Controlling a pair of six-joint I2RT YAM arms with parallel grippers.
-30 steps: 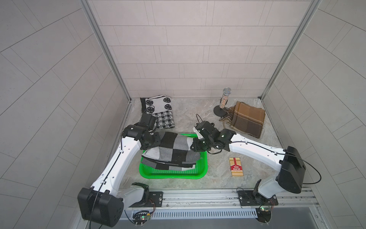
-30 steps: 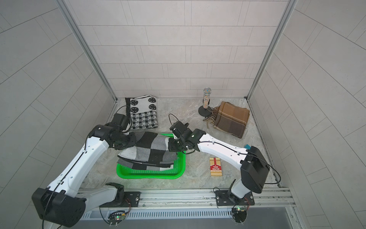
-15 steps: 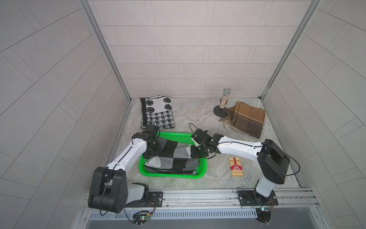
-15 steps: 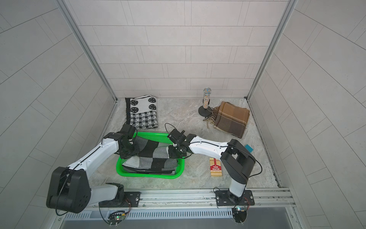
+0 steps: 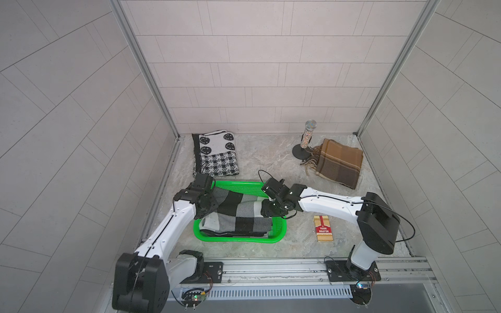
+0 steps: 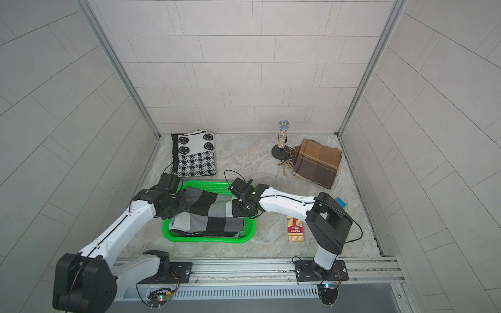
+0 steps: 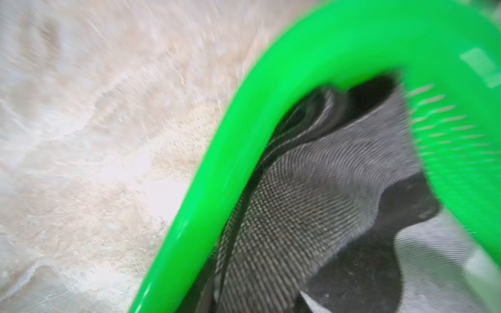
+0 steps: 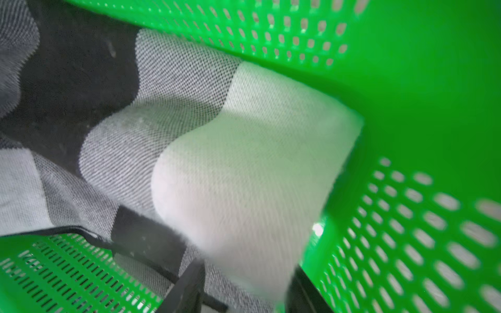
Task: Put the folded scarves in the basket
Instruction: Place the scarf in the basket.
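Your checkered scarf (image 5: 238, 215) is lying folded inside the green basket (image 5: 238, 240), near the front of the tabletop (image 5: 271, 160). Left gripper (image 5: 208, 210) is down at one end of it and right gripper (image 5: 267, 210) at the other. Honestly, you can't tell whether either one is apart or pinching cloth. A card box (image 5: 323, 228) lies just beside the basket.

Pale grey tiled walls (image 5: 244, 67) enclose a beige marbled floor (image 5: 271, 162).
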